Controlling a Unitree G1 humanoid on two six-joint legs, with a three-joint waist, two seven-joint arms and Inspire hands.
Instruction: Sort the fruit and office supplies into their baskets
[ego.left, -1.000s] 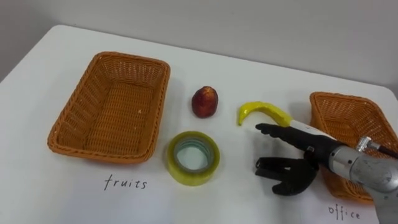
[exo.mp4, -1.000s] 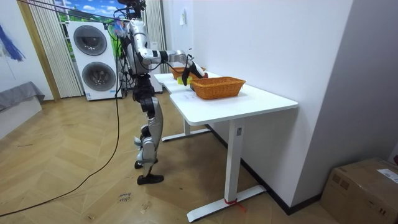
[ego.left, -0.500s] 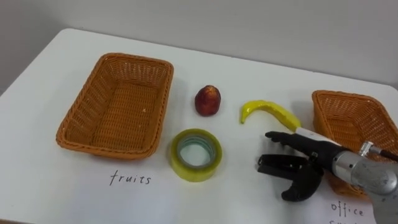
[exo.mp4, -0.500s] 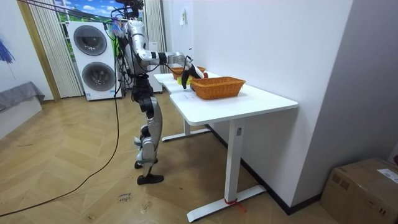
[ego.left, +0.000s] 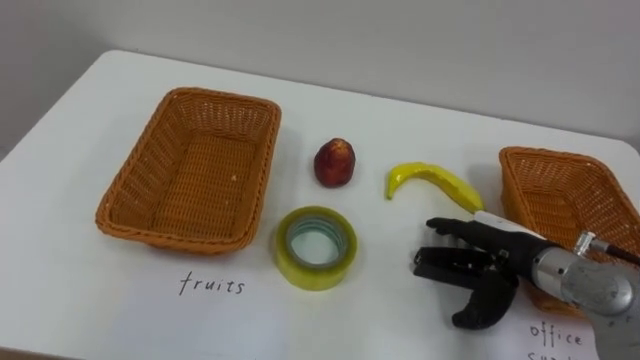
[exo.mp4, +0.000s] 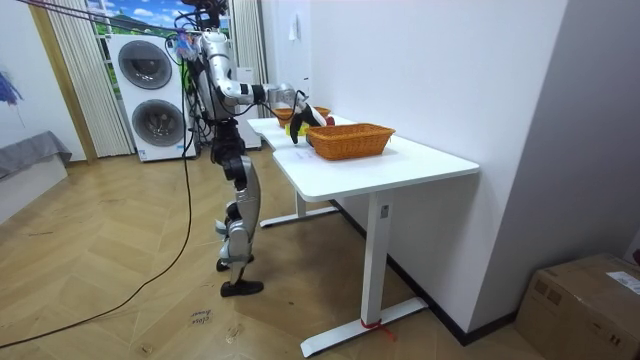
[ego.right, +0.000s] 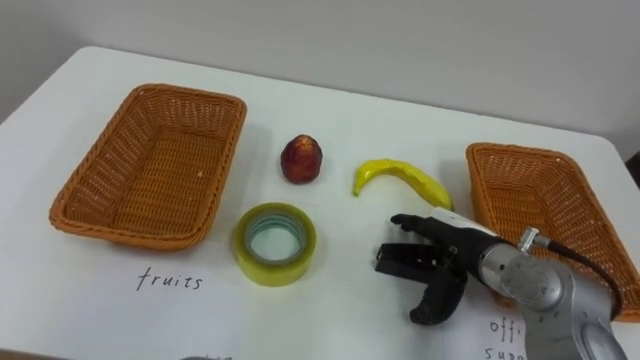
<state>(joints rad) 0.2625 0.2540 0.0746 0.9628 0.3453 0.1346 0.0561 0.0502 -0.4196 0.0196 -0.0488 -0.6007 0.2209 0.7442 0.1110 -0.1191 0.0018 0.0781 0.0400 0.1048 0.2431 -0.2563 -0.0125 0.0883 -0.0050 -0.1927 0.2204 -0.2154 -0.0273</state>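
A wicker basket (ego.left: 190, 165) above the handwritten word "fruits" lies on the left of the white table (ego.left: 380, 120). A second wicker basket (ego.left: 560, 215) marked "office" lies at the right edge. Between them lie a red apple (ego.left: 334, 162), a yellow banana (ego.left: 432, 182) and a roll of yellow tape (ego.left: 315, 247). My right hand (ego.left: 480, 268) hovers low over the table just below the banana and right of the tape, open, fingers pointing left, holding nothing. In the room view the robot stands at the table's long side with that arm (exo.mp4: 275, 95) held over it.
Bare tabletop lies in front of the tape and between the fruit basket (ego.right: 145, 165) and the apple (ego.right: 301, 158). The table's far edge meets a white wall. In the room view two stacked washing machines (exo.mp4: 150, 95) stand behind the robot.
The head camera has shifted, so the whole scene slid slightly right. My right hand stays open below the banana, having edged a little right and lower; the objects have not moved.
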